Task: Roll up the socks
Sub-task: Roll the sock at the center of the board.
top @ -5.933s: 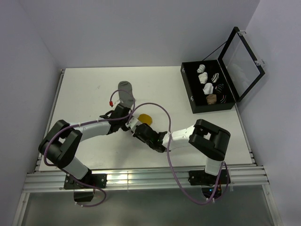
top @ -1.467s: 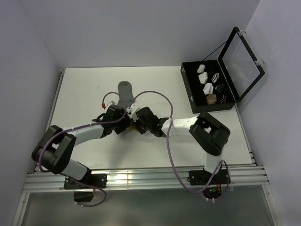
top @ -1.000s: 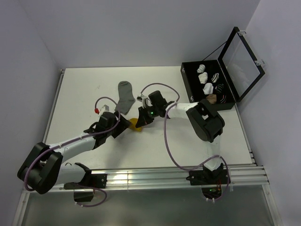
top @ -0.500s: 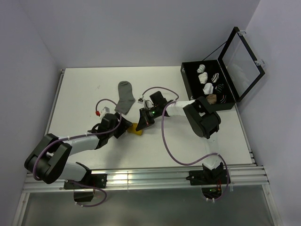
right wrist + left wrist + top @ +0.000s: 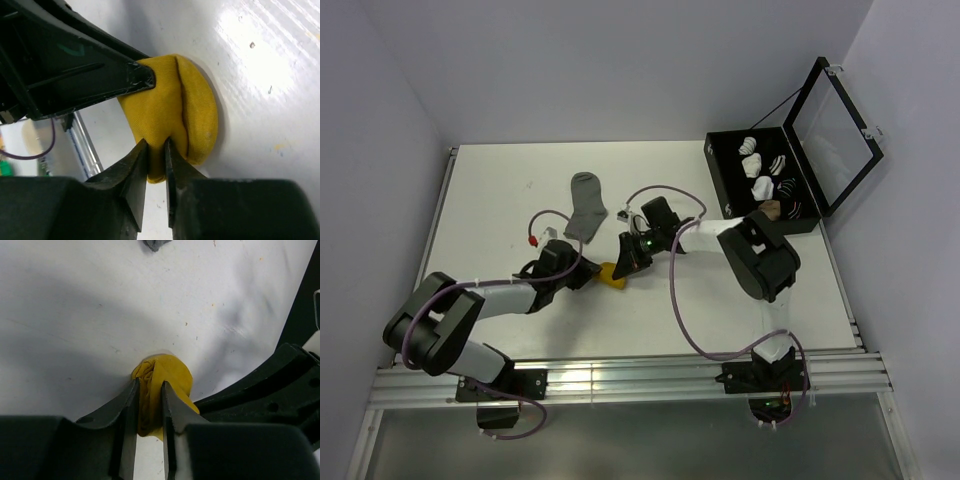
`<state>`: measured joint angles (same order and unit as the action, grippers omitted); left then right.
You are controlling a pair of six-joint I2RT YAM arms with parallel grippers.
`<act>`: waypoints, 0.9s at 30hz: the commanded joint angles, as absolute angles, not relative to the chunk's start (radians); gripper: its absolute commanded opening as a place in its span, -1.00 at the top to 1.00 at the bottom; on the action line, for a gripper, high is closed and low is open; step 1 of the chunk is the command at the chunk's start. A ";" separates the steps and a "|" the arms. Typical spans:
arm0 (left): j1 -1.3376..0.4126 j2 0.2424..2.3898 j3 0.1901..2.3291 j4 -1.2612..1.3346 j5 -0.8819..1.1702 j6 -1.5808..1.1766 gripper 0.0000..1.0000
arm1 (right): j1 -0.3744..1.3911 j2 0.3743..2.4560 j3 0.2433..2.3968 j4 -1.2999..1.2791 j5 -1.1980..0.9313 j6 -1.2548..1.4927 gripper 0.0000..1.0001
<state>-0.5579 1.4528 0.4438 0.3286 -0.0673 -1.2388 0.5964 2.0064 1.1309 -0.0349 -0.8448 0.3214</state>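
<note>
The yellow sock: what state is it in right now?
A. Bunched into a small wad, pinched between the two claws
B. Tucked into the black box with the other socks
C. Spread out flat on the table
A. The yellow sock is a tight wad on the table, with the left gripper and the right gripper each closed on a fold of it. The flat one is the grey sock.

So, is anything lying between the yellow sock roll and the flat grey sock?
Nothing visible lies between the yellow sock roll and the grey sock. The left gripper and right gripper both pinch the roll itself.
</note>
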 commanded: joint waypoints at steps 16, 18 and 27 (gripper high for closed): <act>-0.561 1.551 0.659 0.002 -0.021 -1.048 0.99 | 0.865 1.582 0.845 0.138 -0.019 0.020 -0.19; -0.561 1.555 0.673 0.003 -0.009 -1.040 0.99 | 0.915 1.557 0.819 0.182 0.070 -0.018 -0.22; -0.561 1.592 0.718 -0.057 0.026 -1.016 0.99 | 1.055 1.638 0.836 0.241 0.262 -0.140 -0.23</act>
